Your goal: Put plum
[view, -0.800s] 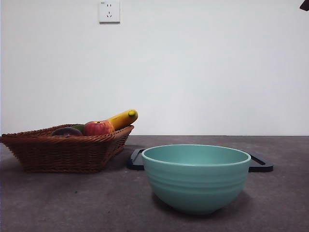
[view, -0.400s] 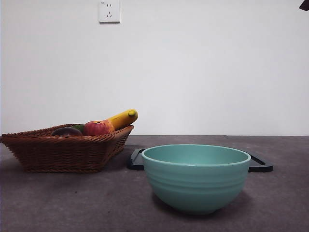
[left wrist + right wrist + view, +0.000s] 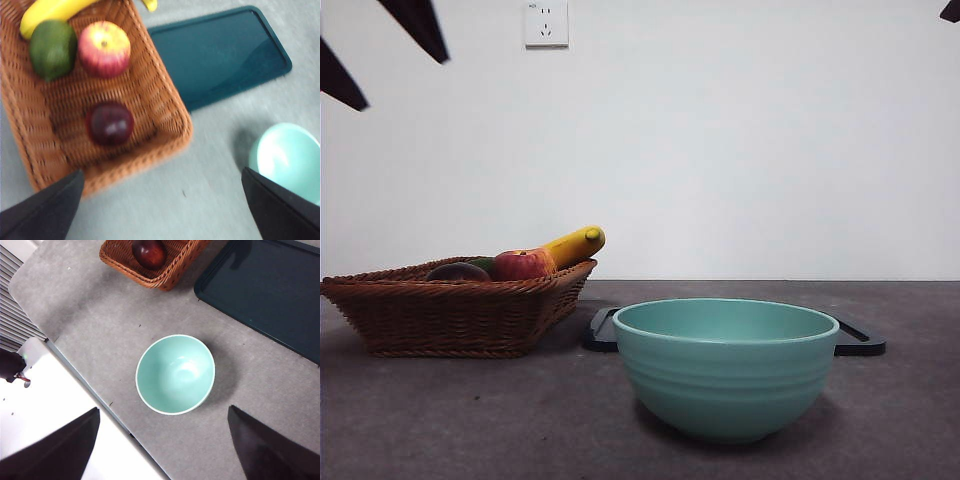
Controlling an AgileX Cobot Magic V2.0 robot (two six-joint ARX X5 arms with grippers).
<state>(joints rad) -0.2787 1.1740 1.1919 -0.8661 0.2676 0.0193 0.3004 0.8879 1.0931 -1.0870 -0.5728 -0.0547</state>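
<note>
The dark maroon plum [image 3: 109, 123] lies in the brown wicker basket [image 3: 165, 100], apart from the other fruit; the front view shows only its top [image 3: 458, 271] over the basket rim [image 3: 440, 312], and the right wrist view catches it too [image 3: 149, 252]. My left gripper [image 3: 162, 200] hovers high above the basket's near end, open and empty; its two jaw tips show at the top left of the front view [image 3: 380, 45]. My right gripper [image 3: 162, 440] waits high over the teal bowl [image 3: 175, 374], open and empty.
The basket also holds a red-yellow apple [image 3: 104, 48], a green fruit [image 3: 52, 49] and a banana [image 3: 573, 245]. A dark flat tray [image 3: 217, 52] lies beside the basket, behind the teal bowl [image 3: 726, 365]. The table edge [image 3: 85, 382] runs near the bowl.
Two black jaw tips have come into the front view at the top left. The fruit, basket, bowl and tray have not moved.
</note>
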